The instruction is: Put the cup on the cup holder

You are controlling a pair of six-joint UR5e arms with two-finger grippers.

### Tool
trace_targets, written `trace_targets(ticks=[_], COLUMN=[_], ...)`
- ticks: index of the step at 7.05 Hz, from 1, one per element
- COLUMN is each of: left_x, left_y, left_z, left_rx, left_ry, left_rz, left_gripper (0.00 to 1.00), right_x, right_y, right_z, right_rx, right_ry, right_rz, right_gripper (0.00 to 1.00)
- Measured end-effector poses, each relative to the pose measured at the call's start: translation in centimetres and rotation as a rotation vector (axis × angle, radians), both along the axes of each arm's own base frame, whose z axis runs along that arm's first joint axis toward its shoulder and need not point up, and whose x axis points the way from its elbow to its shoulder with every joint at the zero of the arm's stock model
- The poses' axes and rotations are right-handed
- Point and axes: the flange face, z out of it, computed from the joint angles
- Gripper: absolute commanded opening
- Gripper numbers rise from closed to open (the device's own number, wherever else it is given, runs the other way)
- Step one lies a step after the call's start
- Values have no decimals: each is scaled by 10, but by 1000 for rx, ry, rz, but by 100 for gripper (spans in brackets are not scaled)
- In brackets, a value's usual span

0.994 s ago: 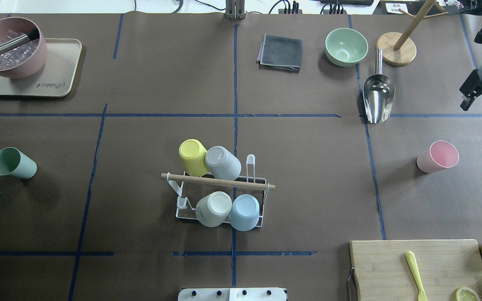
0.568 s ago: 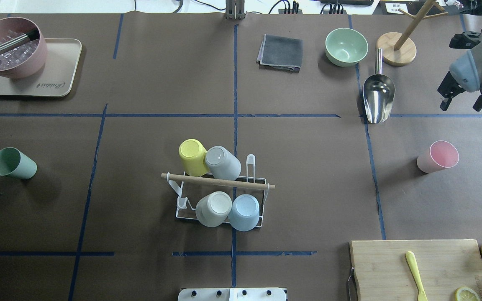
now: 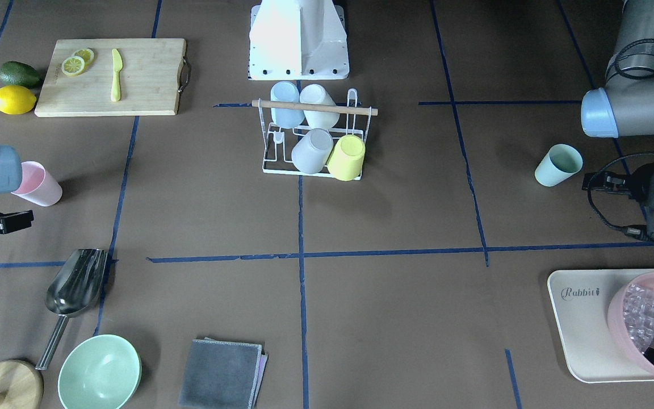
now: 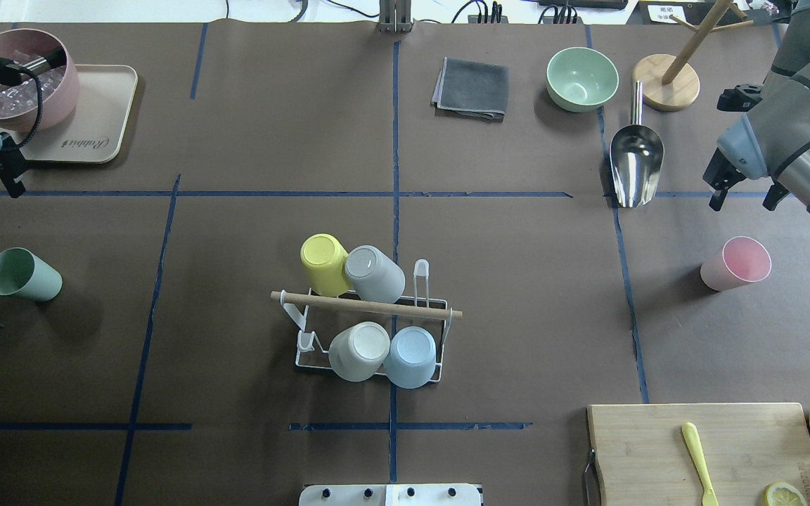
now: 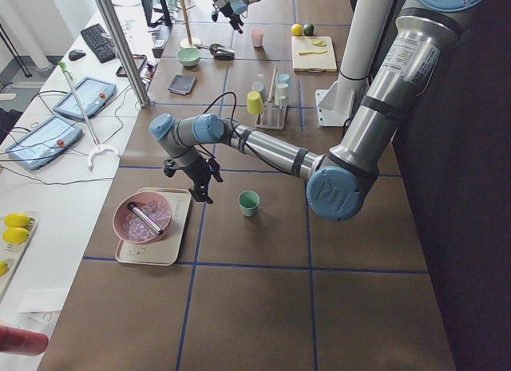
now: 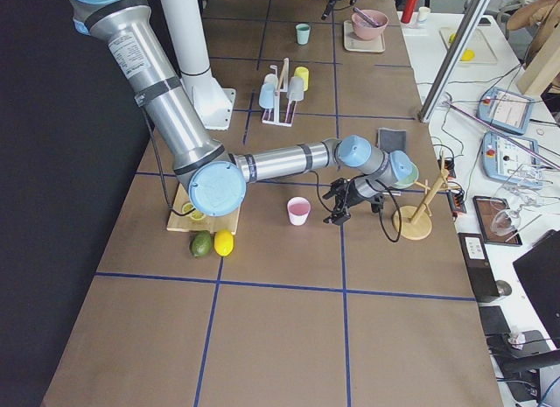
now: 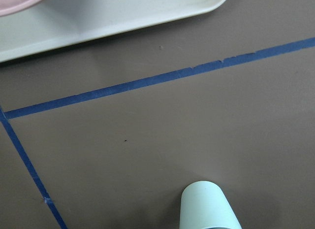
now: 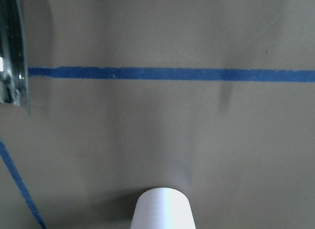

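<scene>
The right gripper [image 4: 742,195], jaws apart and empty, hung just beyond the pink cup [image 4: 735,263] at frame right, and the left gripper [image 5: 200,189], jaws open, near the green cup [image 4: 23,274] at left, each likely lining up a pick for the holder [image 4: 366,306] mid-frame.

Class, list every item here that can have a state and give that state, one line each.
cup holder: upright, four cups upside down on it
green cup: upright on the table, empty
pink cup: upright on the table, empty
right claw: open, empty
left claw: nothing in it; open
pink bowl: filled with clear cubes
</scene>
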Motion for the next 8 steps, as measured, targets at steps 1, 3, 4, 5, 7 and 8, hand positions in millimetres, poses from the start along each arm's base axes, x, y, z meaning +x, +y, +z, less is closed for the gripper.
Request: trace_targets(ticks=[1,3,4,5,7,8], left_x=[17,45,53,57,56,56], left_y=[6,18,21,24,29,28], left_z=[3,13,20,28,41,46], left_rx=[-21,-57,-75,-105,-184,-218], left_ry=[-10,-27,-37,-51,-88,-104], left_rz=[28,76,88,98,105,105], left_gripper=[100,100,100,100,100,100], right_x=[-12,-22,-25,-28,-38,-41], right_y=[7,17,22,27,37,42], right_z=[5,16,22,27,35,39], right_rx=[-18,-44,-53,-60,-77,-83], right_ry=[8,18,18,18,6,-1], right_rz=[-20,-44,-53,-61,-74,-83], right_gripper=[100,100,100,99,99,99])
